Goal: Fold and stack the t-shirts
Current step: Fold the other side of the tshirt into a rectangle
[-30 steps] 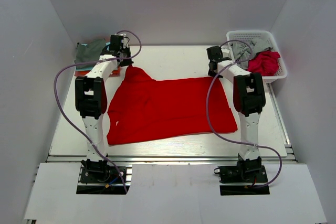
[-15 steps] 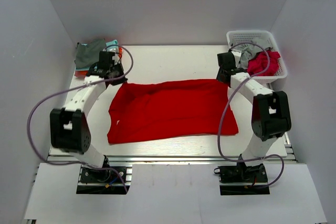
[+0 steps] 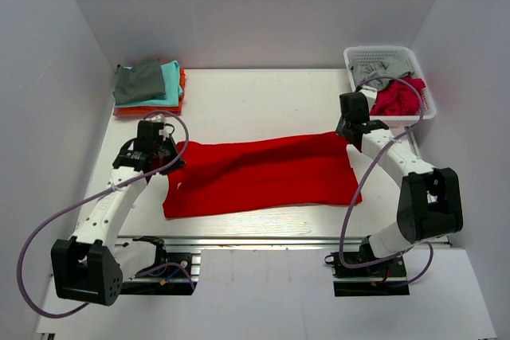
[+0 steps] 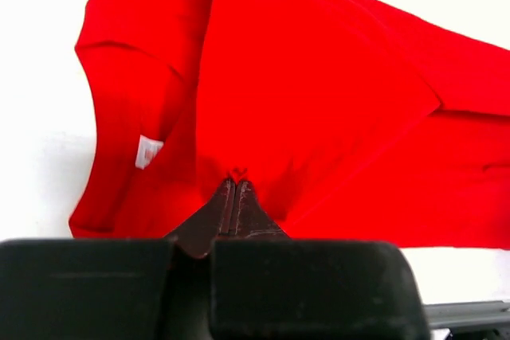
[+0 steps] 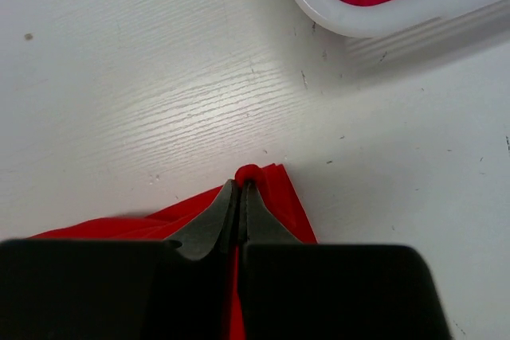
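Observation:
The bright red t-shirt [image 3: 263, 177] lies across the middle of the table, its far edge lifted and drawn toward the front. My left gripper [image 3: 170, 151] is shut on the shirt's far left corner; in the left wrist view the gripper [image 4: 233, 181] pinches a fold of red cloth [image 4: 319, 101]. My right gripper [image 3: 346, 131] is shut on the far right corner; in the right wrist view the gripper [image 5: 241, 187] holds a nub of red cloth [image 5: 275, 197] well above the table.
A stack of folded shirts [image 3: 147, 87], grey on teal and orange, sits at the far left corner. A white basket [image 3: 424, 107] at the far right holds grey [image 3: 376, 72] and crimson [image 3: 398, 97] shirts; its rim shows in the right wrist view [image 5: 398, 13].
Both grippers have moved toward the front, pulling the shirt's far edge over itself. The shirt now covers a narrower band than before.

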